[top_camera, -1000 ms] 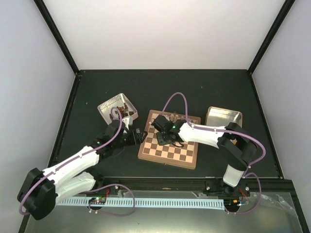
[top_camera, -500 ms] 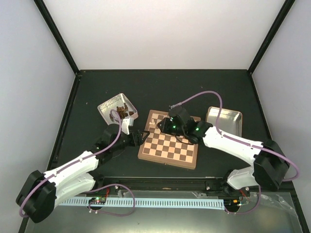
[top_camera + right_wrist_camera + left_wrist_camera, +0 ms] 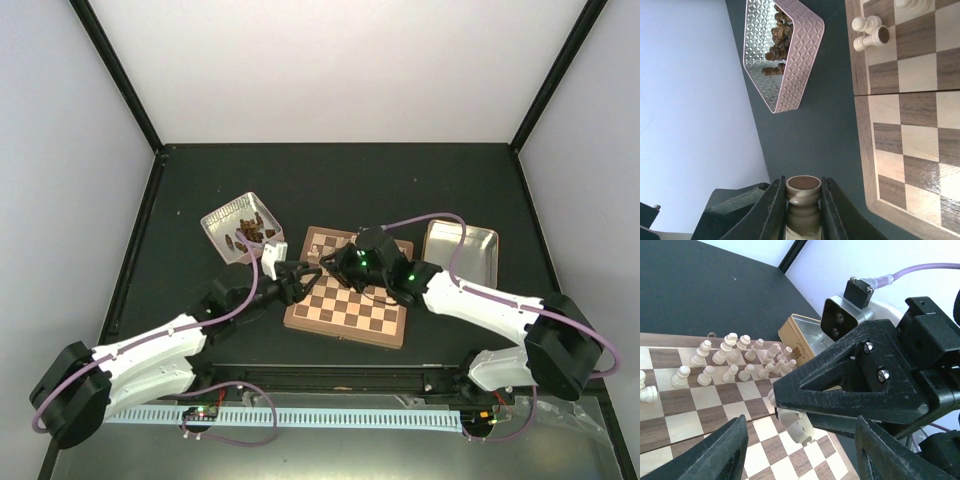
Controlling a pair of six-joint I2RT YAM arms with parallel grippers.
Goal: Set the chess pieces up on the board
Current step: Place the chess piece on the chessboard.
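Note:
The board (image 3: 352, 308) lies mid-table, and also shows in the left wrist view (image 3: 685, 412) and right wrist view (image 3: 920, 125). Several cream chess pieces (image 3: 732, 360) stand in two rows along its far side. My right gripper (image 3: 330, 268) (image 3: 802, 184) is shut on a cream chess piece (image 3: 803, 200) and holds it in the air over the board's left edge. My left gripper (image 3: 300, 272) (image 3: 801, 424) is open, its fingers (image 3: 722, 452) on either side of that held piece (image 3: 796, 424) without touching it. Two cream pieces (image 3: 867, 31) sit at the board's corner, one tipped over.
A patterned tin (image 3: 240, 225) (image 3: 785, 55) with several dark brown pieces stands left of the board. A plain metal tin (image 3: 462, 245) (image 3: 801, 336) stands right of it. Both arms meet over the board's left side.
My right gripper rose higher over the board with the piece. My left gripper moved right and now faces it, fingers around the held piece.

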